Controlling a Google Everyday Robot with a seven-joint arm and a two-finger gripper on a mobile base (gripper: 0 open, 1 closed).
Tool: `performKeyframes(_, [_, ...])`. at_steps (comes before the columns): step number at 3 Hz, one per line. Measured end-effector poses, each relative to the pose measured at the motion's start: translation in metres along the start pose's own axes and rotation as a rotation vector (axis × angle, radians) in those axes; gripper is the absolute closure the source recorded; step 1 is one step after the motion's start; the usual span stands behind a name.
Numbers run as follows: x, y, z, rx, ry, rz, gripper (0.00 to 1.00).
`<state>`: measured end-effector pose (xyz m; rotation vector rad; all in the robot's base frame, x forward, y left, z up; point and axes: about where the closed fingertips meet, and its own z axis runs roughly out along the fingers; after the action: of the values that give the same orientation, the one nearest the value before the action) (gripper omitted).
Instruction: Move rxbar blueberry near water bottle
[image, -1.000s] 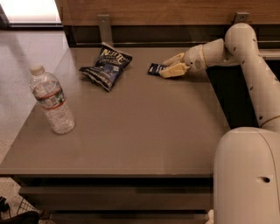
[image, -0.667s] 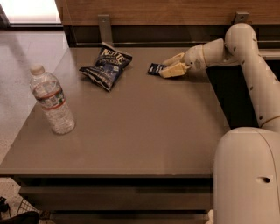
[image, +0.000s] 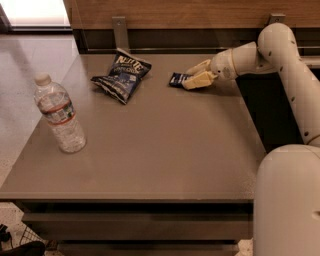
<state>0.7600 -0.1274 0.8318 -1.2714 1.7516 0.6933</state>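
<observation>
On the table (image: 165, 150), far from the water bottle (image: 59, 114): the rxbar blueberry (image: 177, 79) lies flat, well apart from it, to the right and further back.
Pincer (image: 189, 78): at the bar's end away from the water bottle, touching it; if it grips the bar, I cannot tell.
Chip bag (image: 121, 75): between water bottle and bar, toward the back.
Change: the arm's upper links have shifted to the right against one second ago; bar and pincer are in the same place.
Meaning: I judge the grasp is being settled; the carry is not yet begun.
</observation>
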Motion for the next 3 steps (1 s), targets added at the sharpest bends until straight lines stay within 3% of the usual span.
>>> performKeyframes(1, [-0.02,0.025,-0.018,0.042,0.017,-0.04,1.0])
performKeyframes(2, [-0.077,0.07,-0.085,0.217,-0.006,-0.168,1.0])
performKeyframes(3, [-0.129,0.141,-0.123,0.291,-0.018,-0.248,1.0])
